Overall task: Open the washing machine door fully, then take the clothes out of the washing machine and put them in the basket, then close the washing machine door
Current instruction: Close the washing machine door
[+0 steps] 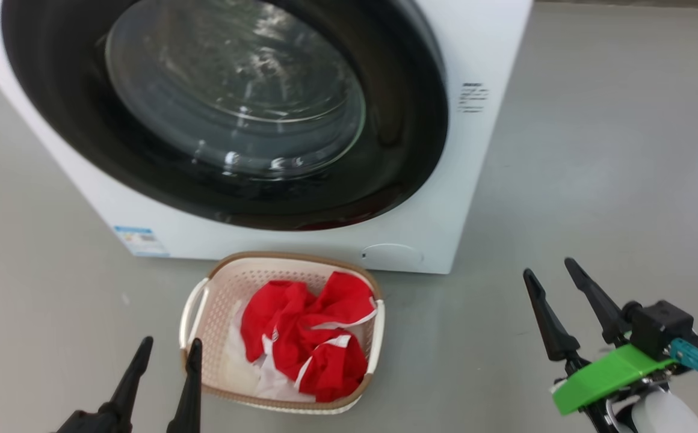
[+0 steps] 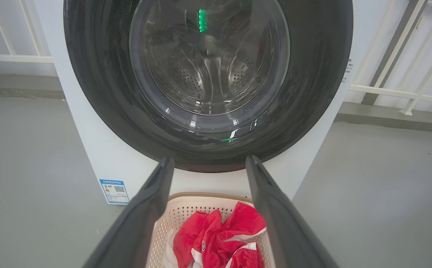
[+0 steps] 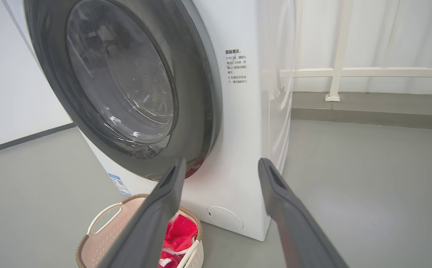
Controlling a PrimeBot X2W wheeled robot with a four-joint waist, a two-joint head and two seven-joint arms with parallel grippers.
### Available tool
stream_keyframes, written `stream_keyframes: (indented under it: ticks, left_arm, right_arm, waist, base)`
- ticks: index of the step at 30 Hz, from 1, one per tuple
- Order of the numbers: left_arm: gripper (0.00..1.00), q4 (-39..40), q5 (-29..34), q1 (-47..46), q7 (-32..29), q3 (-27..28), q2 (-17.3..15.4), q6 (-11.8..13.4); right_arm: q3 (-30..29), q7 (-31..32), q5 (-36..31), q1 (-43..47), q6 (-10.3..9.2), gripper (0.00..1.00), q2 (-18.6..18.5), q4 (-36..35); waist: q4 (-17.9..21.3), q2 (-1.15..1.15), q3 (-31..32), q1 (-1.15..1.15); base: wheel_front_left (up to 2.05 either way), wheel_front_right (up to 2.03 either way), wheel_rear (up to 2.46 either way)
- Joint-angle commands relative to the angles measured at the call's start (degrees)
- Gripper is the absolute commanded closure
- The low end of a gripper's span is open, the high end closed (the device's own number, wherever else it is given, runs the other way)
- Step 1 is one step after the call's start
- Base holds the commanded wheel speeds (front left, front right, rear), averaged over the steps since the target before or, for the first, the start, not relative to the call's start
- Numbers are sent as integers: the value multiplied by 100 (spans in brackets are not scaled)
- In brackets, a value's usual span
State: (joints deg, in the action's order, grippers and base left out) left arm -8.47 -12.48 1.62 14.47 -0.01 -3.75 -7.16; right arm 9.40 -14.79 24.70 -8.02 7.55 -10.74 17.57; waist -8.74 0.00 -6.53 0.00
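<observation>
The washing machine (image 1: 475, 180) stands on the floor with its round black-rimmed door (image 1: 234, 102) lying flat against its front; the door (image 2: 208, 74) (image 3: 126, 85) looks shut in both wrist views. Directly before it sits the cream basket (image 1: 204, 300) (image 2: 171, 223) (image 3: 100, 238), holding the red and white clothes (image 1: 307, 337) (image 2: 219, 238) (image 3: 178, 234). My left gripper (image 1: 168, 349) (image 2: 208, 163) hovers open at the basket's near left corner, empty. My right gripper (image 1: 550, 270) (image 3: 219, 165) is open and empty, out over the floor right of the basket.
Bare grey floor (image 1: 614, 180) stretches right of the machine. A white railing (image 3: 350, 72) and wall run behind it. A blue label sticker (image 1: 139, 239) and a round service flap (image 1: 392, 255) mark the machine's lower front.
</observation>
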Motion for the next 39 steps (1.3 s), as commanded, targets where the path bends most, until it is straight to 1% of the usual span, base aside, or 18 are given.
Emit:
stream_keyframes:
  ticks: [1, 11, 19, 33, 39]
  left_arm:
    - [0, 102, 20, -12, 52, 217, -112, -33]
    - [0, 68, -15, 201, 52, 384, -180, -33]
    - [0, 53, 22, 377, 52, 543, -213, -33]
    - [0, 50, 24, 470, 52, 688, -228, -33]
    - [0, 91, -11, 520, 52, 693, -231, -33]
  right_arm:
    - [39, -21, -23, 49, -6, 0, -36, -169]
    - [-199, -21, -69, 634, -6, 0, 24, -312]
    - [-387, -21, -83, 925, -6, 0, 12, -424]
    - [-579, -21, -121, 1258, -6, 0, -18, -506]
    - [-668, -21, -129, 1355, -6, 0, -14, -537]
  waist:
    - [196, 0, 173, 0]
    - [560, 0, 408, 0]
    - [869, 0, 528, 0]
    - [1170, 0, 617, 0]
    - [1228, 0, 656, 0]
  base:
    - [0, 0, 0]
    - [0, 0, 0]
    - [0, 0, 0]
    - [0, 0, 0]
    - [0, 0, 0]
